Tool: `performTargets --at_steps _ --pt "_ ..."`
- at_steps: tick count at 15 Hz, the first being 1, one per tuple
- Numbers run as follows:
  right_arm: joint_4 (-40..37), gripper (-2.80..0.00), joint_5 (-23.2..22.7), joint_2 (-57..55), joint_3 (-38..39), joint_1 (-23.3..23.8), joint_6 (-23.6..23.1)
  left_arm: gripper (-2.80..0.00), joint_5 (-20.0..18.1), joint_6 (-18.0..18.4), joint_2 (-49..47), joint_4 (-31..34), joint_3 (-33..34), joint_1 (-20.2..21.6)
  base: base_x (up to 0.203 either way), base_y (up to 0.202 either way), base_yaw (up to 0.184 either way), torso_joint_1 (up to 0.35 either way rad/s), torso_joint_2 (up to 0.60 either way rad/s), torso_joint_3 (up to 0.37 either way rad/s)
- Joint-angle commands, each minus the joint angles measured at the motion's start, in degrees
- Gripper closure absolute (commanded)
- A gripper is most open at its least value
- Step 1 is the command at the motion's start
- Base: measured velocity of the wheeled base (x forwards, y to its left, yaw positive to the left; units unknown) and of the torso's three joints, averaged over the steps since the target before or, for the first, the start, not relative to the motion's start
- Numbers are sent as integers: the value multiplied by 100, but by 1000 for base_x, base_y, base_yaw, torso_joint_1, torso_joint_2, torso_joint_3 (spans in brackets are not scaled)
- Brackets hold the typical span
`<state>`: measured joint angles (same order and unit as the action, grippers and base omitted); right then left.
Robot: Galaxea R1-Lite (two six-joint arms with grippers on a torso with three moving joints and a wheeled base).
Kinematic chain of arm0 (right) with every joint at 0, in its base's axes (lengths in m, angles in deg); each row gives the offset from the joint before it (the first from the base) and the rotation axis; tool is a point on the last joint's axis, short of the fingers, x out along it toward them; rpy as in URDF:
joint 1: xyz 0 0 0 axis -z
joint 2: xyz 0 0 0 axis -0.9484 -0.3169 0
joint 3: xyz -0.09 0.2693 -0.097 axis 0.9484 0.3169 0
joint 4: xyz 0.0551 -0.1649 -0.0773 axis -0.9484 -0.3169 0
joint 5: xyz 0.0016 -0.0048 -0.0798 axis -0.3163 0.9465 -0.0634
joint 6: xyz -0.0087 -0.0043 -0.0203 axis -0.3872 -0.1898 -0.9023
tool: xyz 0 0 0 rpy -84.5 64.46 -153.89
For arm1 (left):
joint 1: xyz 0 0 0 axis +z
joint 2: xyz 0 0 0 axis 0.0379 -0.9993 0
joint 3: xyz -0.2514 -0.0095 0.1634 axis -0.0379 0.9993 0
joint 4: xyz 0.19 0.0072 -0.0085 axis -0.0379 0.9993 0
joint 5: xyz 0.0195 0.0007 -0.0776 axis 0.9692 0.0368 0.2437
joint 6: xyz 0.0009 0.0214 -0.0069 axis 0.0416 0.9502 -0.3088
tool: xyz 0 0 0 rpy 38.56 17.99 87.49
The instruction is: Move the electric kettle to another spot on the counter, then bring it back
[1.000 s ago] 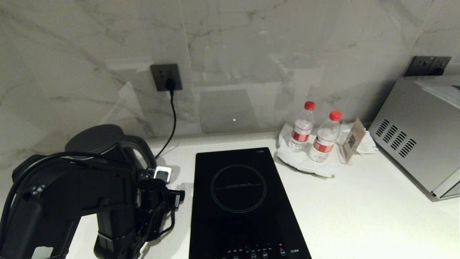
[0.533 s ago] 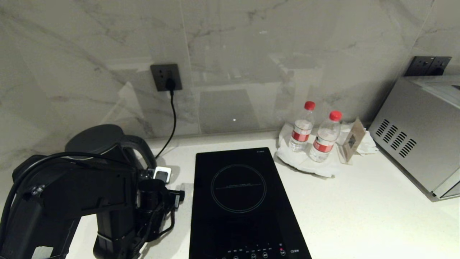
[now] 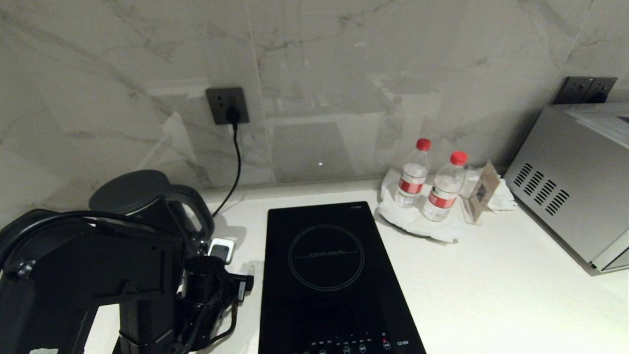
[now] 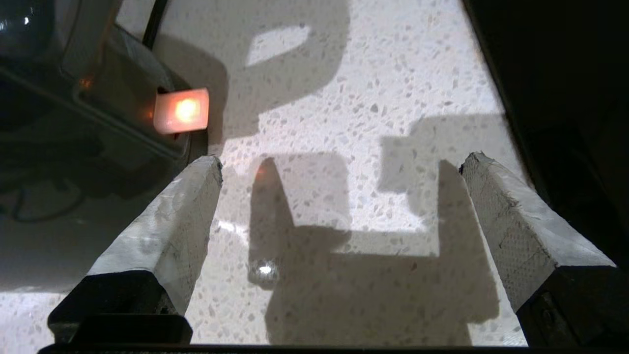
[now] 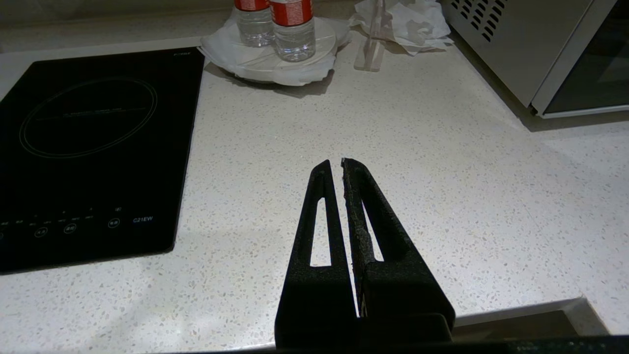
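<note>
Right gripper [image 5: 335,161] pressed together, hanging over speckled white counter [image 5: 393,142]. Black induction hob [image 5: 93,147] alongside; two red-labelled water bottles [image 5: 275,24] on white plate [image 5: 260,66]; steel oven [image 5: 530,44] beyond.

kettle [image 3: 142,201] left of hob [image 3: 329,275], bottles [image 3: 432,182] perhaps behind-right.

Matte black jug kettle [image 3: 140,196] with domed lid; white stone counter [image 3: 491,290] finely speckled grey; glossy black glass hob [image 3: 324,275] bearing a thin pale ring; pale grey marble-veined wall tiles [image 3: 344,73]; dark grey wall socket [image 3: 226,104] with black cord [image 3: 237,162]; 2 clear plastic bottles [image 3: 444,187], red caps and red labels; silver metal oven [image 3: 570,182] with dark vent slots.
</note>
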<state>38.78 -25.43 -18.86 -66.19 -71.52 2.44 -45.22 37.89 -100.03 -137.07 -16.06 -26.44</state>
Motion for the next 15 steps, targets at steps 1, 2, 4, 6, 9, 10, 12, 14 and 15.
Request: performTargets --at_steps 1,2,4,6,9,10,12,14,15 --pt "0 0 -4 0 0 0 -2 -280 16 -37 -115 -56 15 8 0 0 0 0 0 0" --pt "0 0 -4 0 0 0 -2 -280 16 -41 -183 -56 -15 2 0 0 0 0 0 0" --pt "0 0 -4 0 0 0 -2 -280 16 -47 -365 -56 -124 1 0 0 0 0 0 0" --pt "0 0 -4 0 0 0 -2 -280 16 -64 -475 -56 -286 1 0 0 0 0 0 0" --pt "0 0 -4 0 0 0 -2 -280 22 -66 -547 -56 -560 45 0 0 0 0 0 0" --pt "0 0 -4 0 0 0 -2 -280 24 -60 -549 -56 -654 67 0 0 0 0 0 0" --pt "0 0 -4 0 0 0 -2 -280 16 -59 -598 -56 -733 121 0 0 0 0 0 0" --pt "0 0 -4 0 0 0 -2 -280 16 -59 -679 -56 -781 175 0 0 0 0 0 0" --pt "0 0 -4 0 0 0 -2 -280 16 -55 -699 -56 -819 202 0 0 0 0 0 0"
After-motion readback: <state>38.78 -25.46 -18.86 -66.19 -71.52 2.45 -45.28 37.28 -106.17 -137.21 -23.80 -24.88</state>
